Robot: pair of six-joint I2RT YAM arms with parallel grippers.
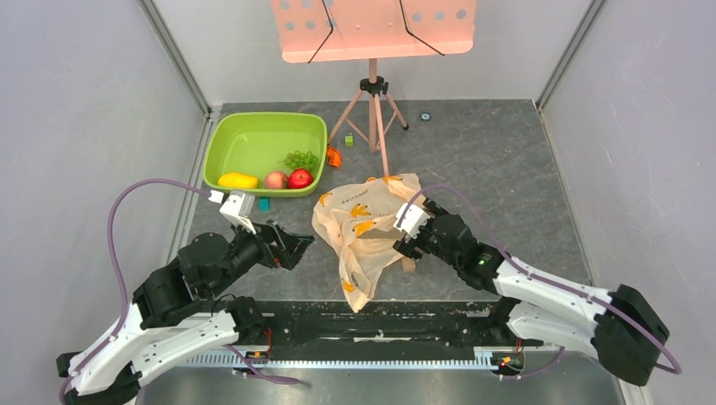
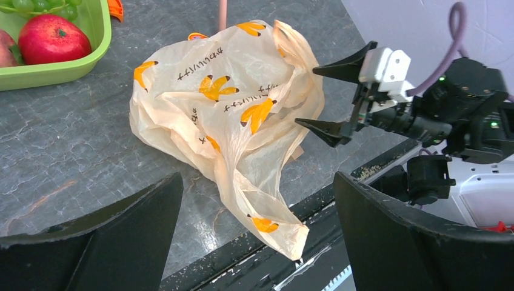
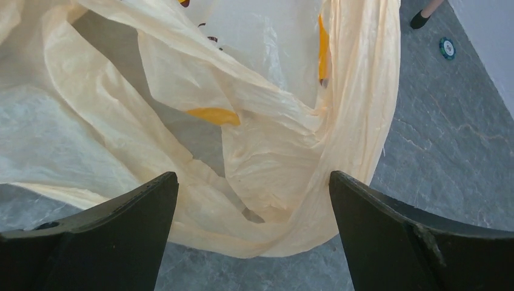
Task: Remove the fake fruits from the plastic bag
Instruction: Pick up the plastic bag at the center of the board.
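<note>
Right hand [image 2: 307, 97] spread at plastic bag [image 2: 224, 109], left hand [image 1: 297, 251] released too; only top cam shows all fruits [image 1: 300, 178] in tub [image 1: 253, 143].

Four fake fruits [image 1: 300, 178] (one of each sort), one plastic bag [image 1: 363, 221], one green tub [image 1: 253, 139]

- Lime green rectangular plastic tub [image 1: 253, 145], far left on the dark grey stone-patterned surface [image 1: 490, 160].
- Salmon-pink perforated panel [image 1: 371, 29] on a slim tripod stand [image 1: 372, 110], far centre.
- Small green cube [image 1: 349, 140], beside a tripod leg.
- Small teal cube [image 1: 264, 204], against the tub's near wall.
- Orange piece [image 1: 333, 157], at the tub's right corner; shape unclear.
- Small round disc [image 1: 425, 116], near the back wall.
</note>
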